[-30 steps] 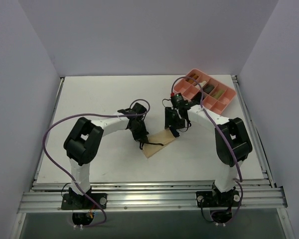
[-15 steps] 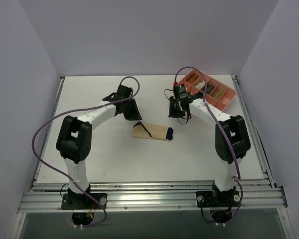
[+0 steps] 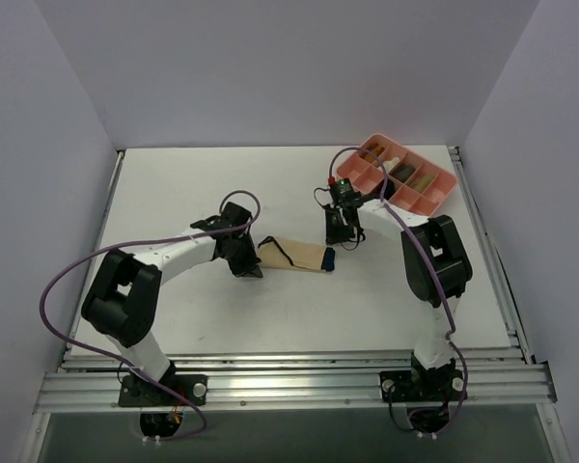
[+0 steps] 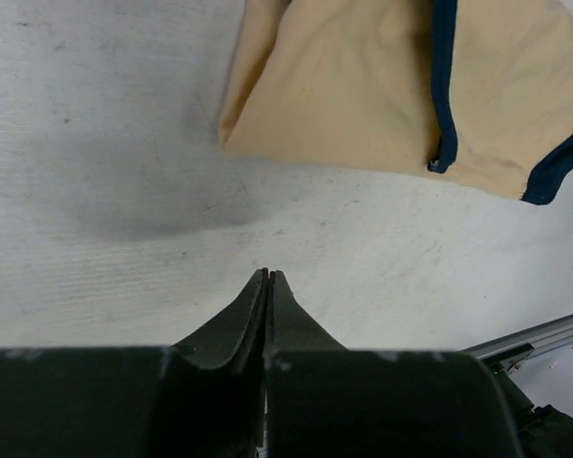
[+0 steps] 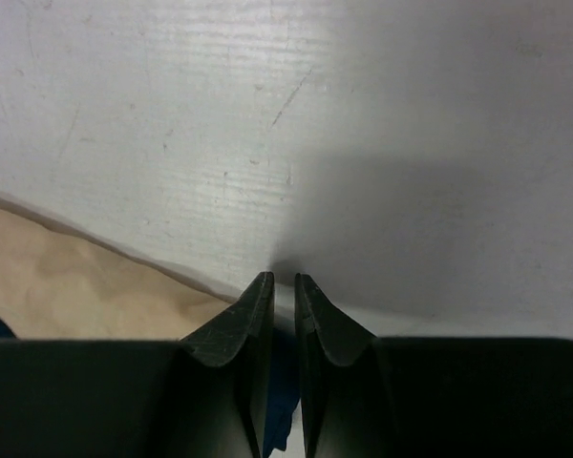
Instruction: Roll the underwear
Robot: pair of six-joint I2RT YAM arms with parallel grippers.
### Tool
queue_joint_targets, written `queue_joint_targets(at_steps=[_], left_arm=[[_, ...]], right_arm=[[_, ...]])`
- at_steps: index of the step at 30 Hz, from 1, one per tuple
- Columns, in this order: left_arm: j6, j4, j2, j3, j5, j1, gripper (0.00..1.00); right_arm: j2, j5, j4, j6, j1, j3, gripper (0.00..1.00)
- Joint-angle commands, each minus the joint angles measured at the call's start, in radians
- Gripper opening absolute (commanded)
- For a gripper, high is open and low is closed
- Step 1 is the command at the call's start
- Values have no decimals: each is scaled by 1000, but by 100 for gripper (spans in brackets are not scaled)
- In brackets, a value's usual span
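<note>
1. The underwear lies flat on the table near the middle of the top view. It is a tan strip folded over on itself, running left to right, and it is not rolled.
2. Dark blue trim shows at its right end, and a thin dark line of trim crosses its left half.
3. The left gripper is just off the strip's left end. Its fingers are pressed tight together with nothing between them. In its wrist view the tips sit over bare table at the bottom of the frame, with the cloth apart from them at the top.
4. The right gripper is at the strip's right end. Its fingers are all but together, with only a thin slit between them. The tips point at bare table, tan cloth fills the lower left of that view, and a bit of blue trim shows low in the slit. I cannot tell whether they catch the cloth.
5. A pink tray sits at the upper right of the top view, well apart from the underwear.
</note>
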Motion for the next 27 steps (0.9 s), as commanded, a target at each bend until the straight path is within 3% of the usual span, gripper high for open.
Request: queue_joint_targets(at_steps=[1, 6, 13, 19, 27], left_arm=[[-2, -30, 13, 60, -35, 27, 4], [18, -130, 5, 127, -26, 83, 12], [-27, -129, -136, 0, 114, 119, 38], [-139, 32, -266, -223, 246, 108, 50], [-180, 218, -299, -343, 289, 65, 63]], right_arm=[[-91, -10, -22, 0, 44, -112, 12], [-194, -5, 4, 84, 145, -269, 12], [-367, -43, 21, 250, 335, -404, 14], [-444, -36, 11, 259, 369, -450, 17], [-360, -39, 48, 253, 383, -392, 17]])
